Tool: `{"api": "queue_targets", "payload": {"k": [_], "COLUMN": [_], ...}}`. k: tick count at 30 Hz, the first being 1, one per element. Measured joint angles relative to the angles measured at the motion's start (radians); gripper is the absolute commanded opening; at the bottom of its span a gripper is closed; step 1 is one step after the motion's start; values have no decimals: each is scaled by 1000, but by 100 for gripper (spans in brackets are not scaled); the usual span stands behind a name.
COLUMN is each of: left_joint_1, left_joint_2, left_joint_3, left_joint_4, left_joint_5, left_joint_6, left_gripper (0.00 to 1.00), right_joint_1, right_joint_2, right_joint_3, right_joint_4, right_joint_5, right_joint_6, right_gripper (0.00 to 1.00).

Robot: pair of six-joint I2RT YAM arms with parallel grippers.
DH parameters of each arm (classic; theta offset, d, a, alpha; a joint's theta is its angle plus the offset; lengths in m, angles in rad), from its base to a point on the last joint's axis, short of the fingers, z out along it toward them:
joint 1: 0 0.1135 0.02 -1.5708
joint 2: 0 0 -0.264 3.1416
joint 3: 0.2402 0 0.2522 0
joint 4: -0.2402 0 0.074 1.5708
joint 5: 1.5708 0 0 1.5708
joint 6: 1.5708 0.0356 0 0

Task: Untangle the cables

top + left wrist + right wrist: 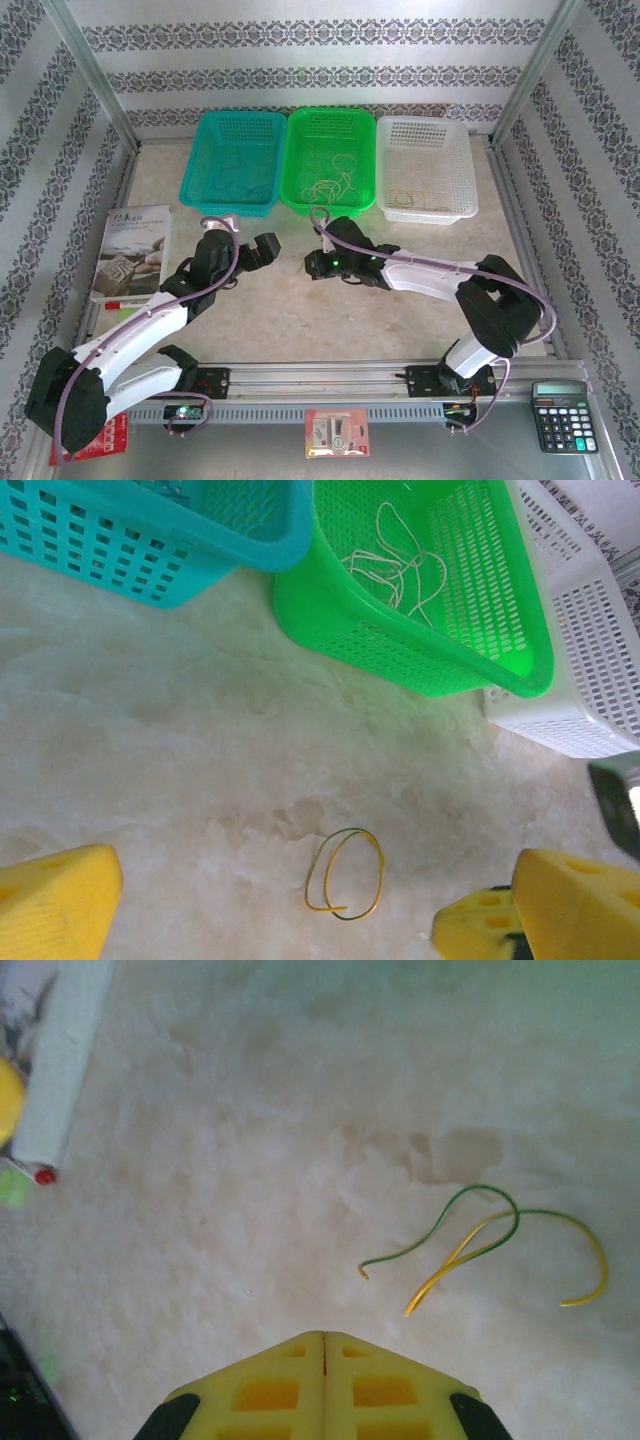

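A thin yellow-and-green cable (383, 864) lies curled in a loose loop on the pale tabletop between my two grippers; it also shows as an open curl (455, 1258) ahead and to the right of the right fingers. My left gripper (265, 250) is open, its yellow fingers (60, 900) wide apart with the loop lying between and just ahead of them. My right gripper (323, 1338) is shut with its pads pressed together and nothing between them, short of the cable. More whitish cables (395, 555) lie in the green basket (333, 120).
A teal basket (237, 120) and a white basket (425, 125) flank the green one along the back, each with thin cables inside. A book (135, 250) lies at the left edge. A calculator (563, 415) and a small packet (337, 432) sit by the front rail.
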Motion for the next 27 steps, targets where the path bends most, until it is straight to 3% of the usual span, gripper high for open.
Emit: {"api": "queue_targets", "payload": {"k": [2, 5, 9, 20, 27], "left_joint_1": [0, 0, 0, 0, 9], "left_joint_2": [0, 0, 0, -2, -77], "left_joint_3": [-2, -6, -10, -10, -13], "left_joint_4": [0, 1, 1, -1, -65], "left_joint_5": [5, 11, 15, 10, -64], "left_joint_6": [0, 0, 0, 0, -4], "left_gripper": [100, 100, 100, 100, 100], "right_joint_1": [-17, -30, -33, 40, 57], "right_joint_2": [-11, -11, 5, 80, 114], "right_joint_3": [0, 0, 4, 86, 165], "right_joint_4": [3, 2, -9, -79, -128], "right_joint_5": [-6, -10, -9, 18, 49], "right_joint_6": [6, 10, 1, -37, -80], "right_gripper": [1, 22, 33, 33, 36]}}
